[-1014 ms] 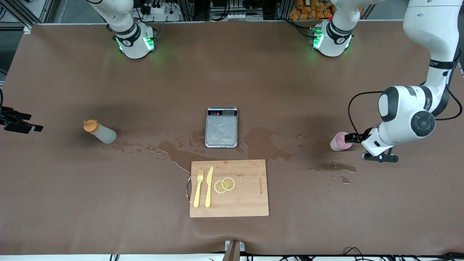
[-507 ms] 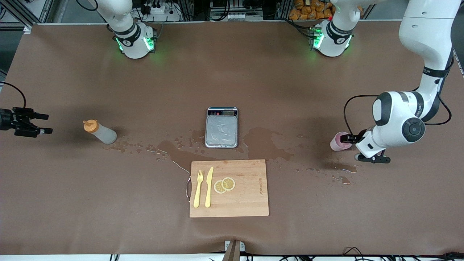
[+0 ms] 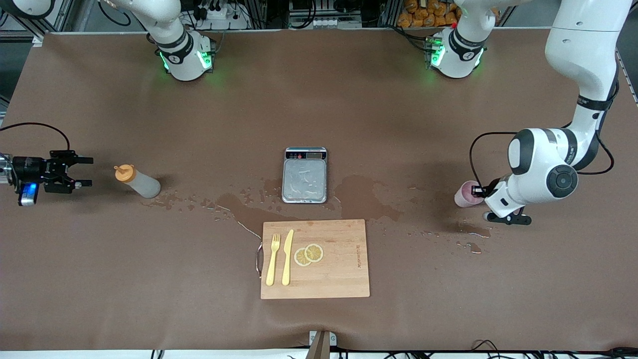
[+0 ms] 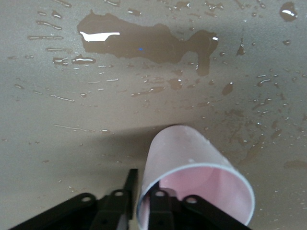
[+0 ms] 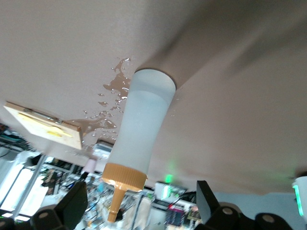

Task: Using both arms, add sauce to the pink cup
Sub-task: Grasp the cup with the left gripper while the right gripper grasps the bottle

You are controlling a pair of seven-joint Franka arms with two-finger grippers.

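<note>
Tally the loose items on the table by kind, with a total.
Squeeze bottle: 1
Pink cup: 1
Scale: 1
Cutting board: 1
Yellow fork: 1
Yellow knife: 1
Lemon slices: 2
Total: 8

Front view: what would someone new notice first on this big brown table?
Probably the wet puddles spread across the middle of the table, around the steel scale and the wooden cutting board with its yellow fork, knife and lemon slices. At the left arm's end, the left gripper is shut on the pink cup's rim. At the right arm's end, the right gripper is open, beside the sauce bottle.
</note>
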